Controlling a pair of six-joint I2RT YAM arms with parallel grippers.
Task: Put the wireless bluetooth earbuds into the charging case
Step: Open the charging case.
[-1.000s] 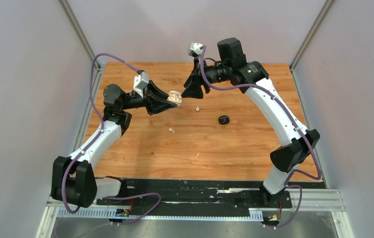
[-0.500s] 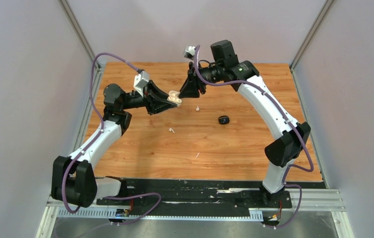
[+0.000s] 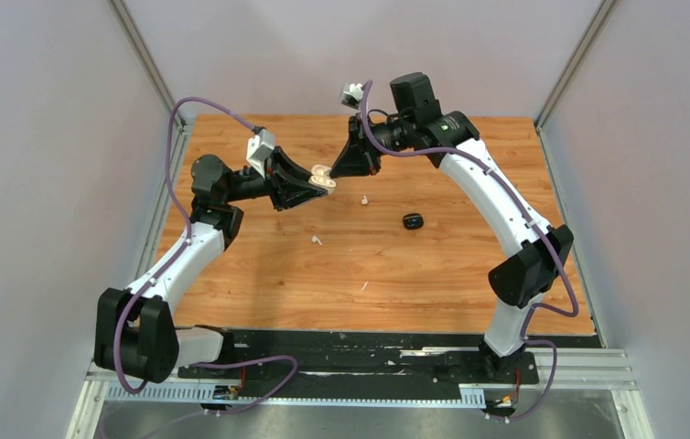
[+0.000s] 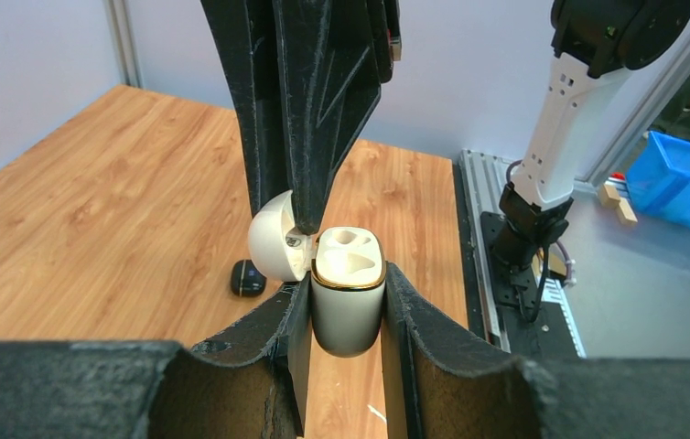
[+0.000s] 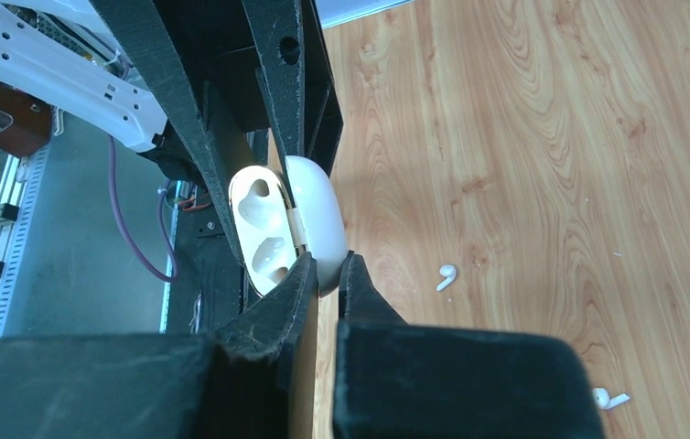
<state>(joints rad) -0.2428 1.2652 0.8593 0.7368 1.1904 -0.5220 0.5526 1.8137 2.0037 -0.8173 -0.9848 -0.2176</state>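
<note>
On the counter (image 3: 469, 283), well below both arms, one white earbud (image 3: 364, 198) lies loose, with a second earbud (image 3: 317, 240) nearer the bases. Each is tiny and glossy, bulb-headed with a short stem. Judged light, rigid and slippery; best pinched across the bulb. Left pincer (image 4: 348, 291) clamps the open white case (image 4: 348, 320); right pincer (image 5: 326, 267) is closed on its lid (image 5: 318, 210). Both sockets are empty.

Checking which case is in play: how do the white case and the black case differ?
The white case is clamped off the table in the left gripper; the black case lies on the table, untouched. The white case's lid is open, sockets empty; the black case's lid is too small to judge. Both are small and rounded.
</note>
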